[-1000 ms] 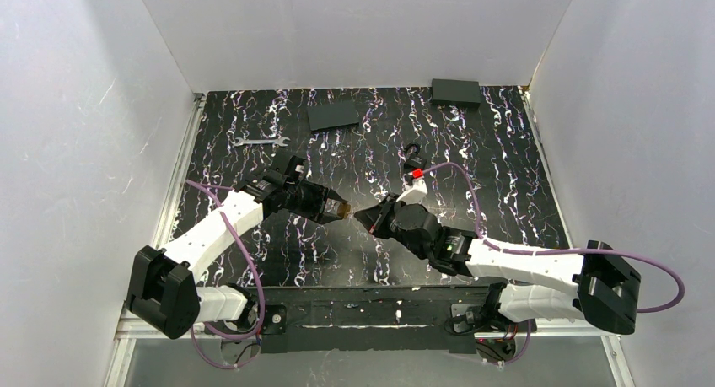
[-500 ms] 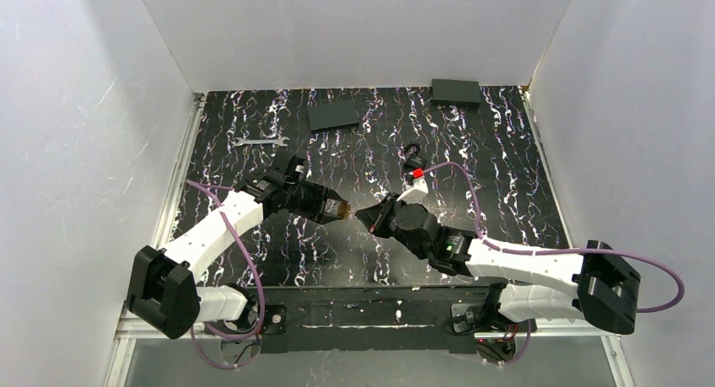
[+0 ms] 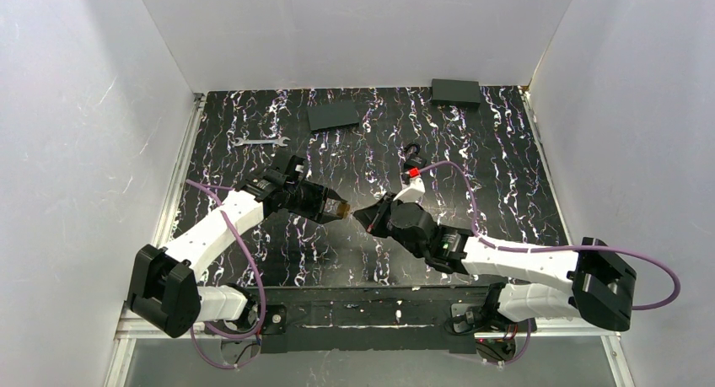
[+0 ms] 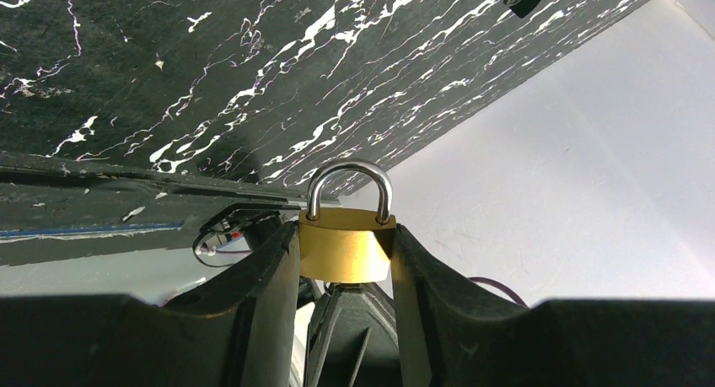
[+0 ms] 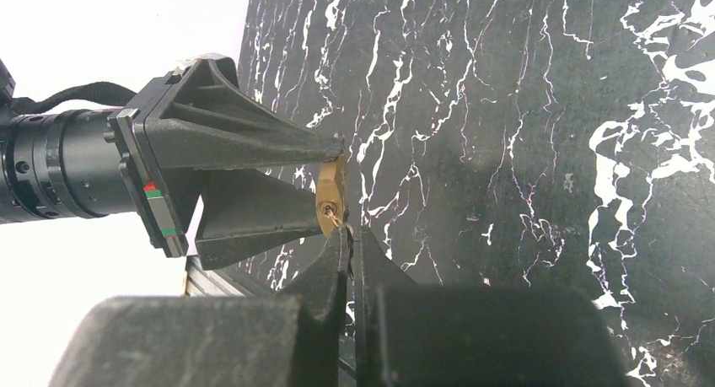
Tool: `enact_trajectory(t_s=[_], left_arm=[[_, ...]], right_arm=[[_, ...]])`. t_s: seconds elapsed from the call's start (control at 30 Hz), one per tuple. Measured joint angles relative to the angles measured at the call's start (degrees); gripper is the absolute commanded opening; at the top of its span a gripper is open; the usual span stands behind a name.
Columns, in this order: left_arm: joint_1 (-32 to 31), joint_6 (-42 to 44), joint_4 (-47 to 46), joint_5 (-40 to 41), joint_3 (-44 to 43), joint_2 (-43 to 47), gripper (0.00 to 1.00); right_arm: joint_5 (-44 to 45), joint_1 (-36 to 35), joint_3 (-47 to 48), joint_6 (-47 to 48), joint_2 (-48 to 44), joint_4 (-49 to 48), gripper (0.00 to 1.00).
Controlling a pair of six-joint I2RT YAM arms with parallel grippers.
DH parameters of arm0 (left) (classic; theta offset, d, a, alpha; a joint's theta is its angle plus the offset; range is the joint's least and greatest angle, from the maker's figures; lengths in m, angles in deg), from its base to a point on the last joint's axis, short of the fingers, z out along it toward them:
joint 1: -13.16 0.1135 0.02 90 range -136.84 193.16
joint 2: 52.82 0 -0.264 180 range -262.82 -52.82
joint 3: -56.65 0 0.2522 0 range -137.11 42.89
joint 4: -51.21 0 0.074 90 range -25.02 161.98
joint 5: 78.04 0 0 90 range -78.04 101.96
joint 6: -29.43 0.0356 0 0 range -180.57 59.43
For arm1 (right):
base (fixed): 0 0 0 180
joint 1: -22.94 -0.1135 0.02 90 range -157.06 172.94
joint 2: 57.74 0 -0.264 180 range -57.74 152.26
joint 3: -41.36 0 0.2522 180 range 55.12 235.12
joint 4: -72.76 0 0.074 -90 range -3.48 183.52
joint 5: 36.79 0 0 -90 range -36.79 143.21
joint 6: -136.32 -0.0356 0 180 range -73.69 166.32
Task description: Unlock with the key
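The left jaws are clamped on a small brass padlock [image 4: 346, 254] with a curved silvery shackle, one jaw pressed to each narrow side of its body. The shackle pokes out past the jaw tips and looks closed. The lock is held up off the black, white-veined marble-look tabletop [image 3: 506, 176].

The right jaws face them, tip to tip, and are pressed almost together on a tiny key [image 5: 337, 221]. Only a sliver of its thin silvery blade shows beyond the tips, and its head is hidden between them. The blade's end sits right at the keyhole in the padlock's bottom face; how far it has gone in, I cannot tell.

Well beyond the left jaws a flat silver open-ended wrench [image 3: 260, 140] lies on the tabletop, and further back lie two dark grey rectangular blocks [image 3: 334, 115].
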Motion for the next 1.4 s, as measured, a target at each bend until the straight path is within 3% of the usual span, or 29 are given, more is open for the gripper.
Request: enact_trajectory(t_s=[0.8,1.4], left_arm=[[0.2,-0.7,3.5,4.4,-0.3,-0.1,0.0],[0.2,-3.0,4.7,6.3,-0.3,0.3,0.0]], right_arm=[[4.2,-1.9,14.3,-6.1,7.5,20.3,0.01],[7.4,-3.9,17.5,-9.9,11.1,23.0,0.01]])
